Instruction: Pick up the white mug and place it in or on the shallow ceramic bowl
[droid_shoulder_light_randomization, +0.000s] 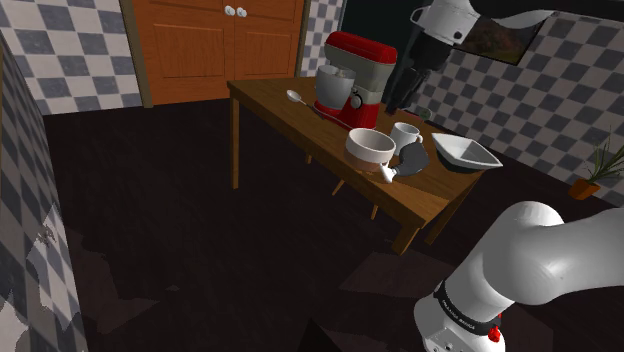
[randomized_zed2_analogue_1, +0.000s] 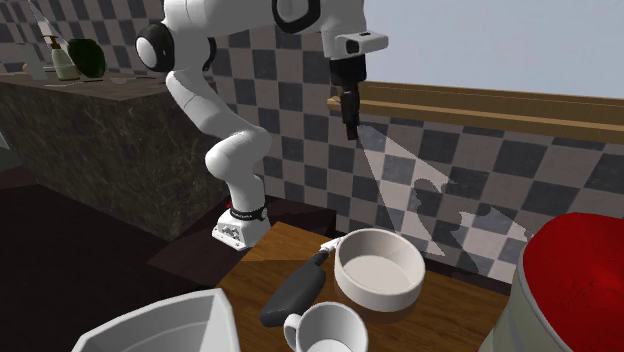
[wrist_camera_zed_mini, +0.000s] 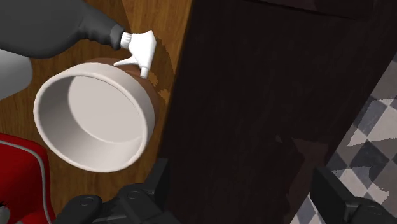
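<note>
- Wrist view: the tool (wrist_camera_zed_mini: 245, 191) has its two black fingers set wide apart, with nothing clasped. Dark floor shows between them, just off the edge of the wooden table (wrist_camera_zed_mini: 170, 22).
- A round white bowl (wrist_camera_zed_mini: 95, 114) stands empty on the table near that edge.
- A dark spray bottle (wrist_camera_zed_mini: 63, 25) lies on its side, its white nozzle just beside the bowl's rim.
- The white mug (randomized_zed2_analogue_1: 325, 328) stands upright on the table, close to both the bowl and the bottle, with no contact from the tool.
- Second exterior view: the tool hangs high above the table, pointing down, well apart from the mug.
- A red stand mixer (droid_shoulder_light_randomization: 350, 85) and an angular white dish (droid_shoulder_light_randomization: 465, 152) also stand on the table.
</note>
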